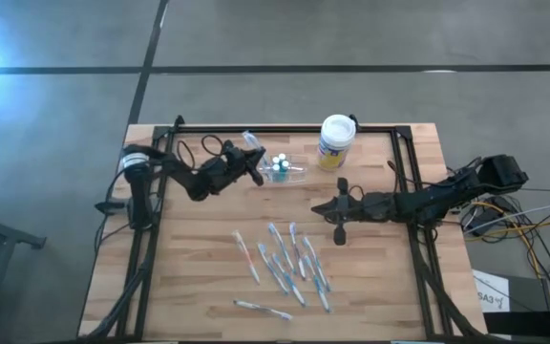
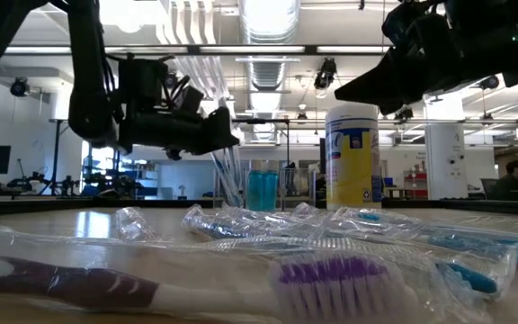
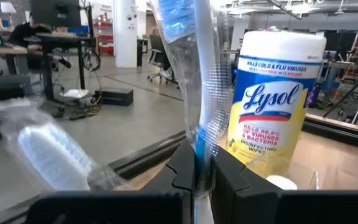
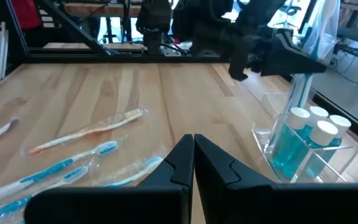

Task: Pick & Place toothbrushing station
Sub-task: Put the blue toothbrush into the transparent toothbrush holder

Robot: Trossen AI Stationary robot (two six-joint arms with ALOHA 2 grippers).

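Clear-wrapped brush [image 3: 194, 74] is clamped in our left gripper [image 3: 199, 177] over the holder [image 1: 285, 172]; next we lower it in. Right gripper [image 4: 193, 163] waits, closed.

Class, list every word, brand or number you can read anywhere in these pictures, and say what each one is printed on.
"KILLS COLD & FLU VIRUSES" – canister label, top line.
"Lysol" – same label, the brand.
"KILLS 99.9% OF VIRUSES & BACTERIA" – same label, lower.
"DISINFECTING WIPES" – same label, bottom; partly hidden.
"SA3" – seemingly, on a white sign off the table; small.
Toothbrush wrappers: no readable print.
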